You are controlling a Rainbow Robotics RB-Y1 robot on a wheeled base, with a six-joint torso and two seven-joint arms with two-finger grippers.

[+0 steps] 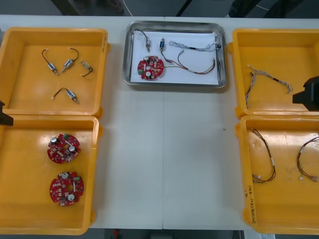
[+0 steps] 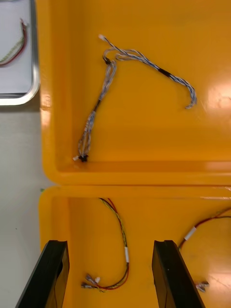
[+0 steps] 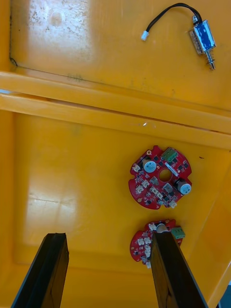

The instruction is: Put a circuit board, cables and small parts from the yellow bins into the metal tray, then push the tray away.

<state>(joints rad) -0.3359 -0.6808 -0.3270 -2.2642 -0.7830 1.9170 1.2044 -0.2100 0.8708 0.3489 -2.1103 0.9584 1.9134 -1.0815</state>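
Circuit boards (image 3: 160, 177) lie just beyond the left gripper's (image 3: 108, 276) spread fingers in the near-left yellow bin (image 3: 72, 183). Right gripper (image 2: 109, 278), fingers apart, hangs over a red and yellow cable (image 2: 119, 248) in the near-right bin (image 2: 144, 216). Metal tray (image 1: 174, 83), at the table's (image 1: 169, 164) far edge, holds a third board (image 1: 150, 67), cables (image 1: 194, 48), small metal parts (image 1: 163, 44).

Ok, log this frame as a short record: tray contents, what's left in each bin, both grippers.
Tray: shiny metal tray, white inside, at far edge of light table
In tray: round red circuit board, two small metal parts, twisted blue and white cable, red and yellow cable
Far left yellow bin: four small metal parts
Near left yellow bin: two red boards
Far right yellow bin: two twisted cables
Near right yellow bin: two red and yellow cables
Left gripper: open, over near left bin
Right gripper: open, over near right bin
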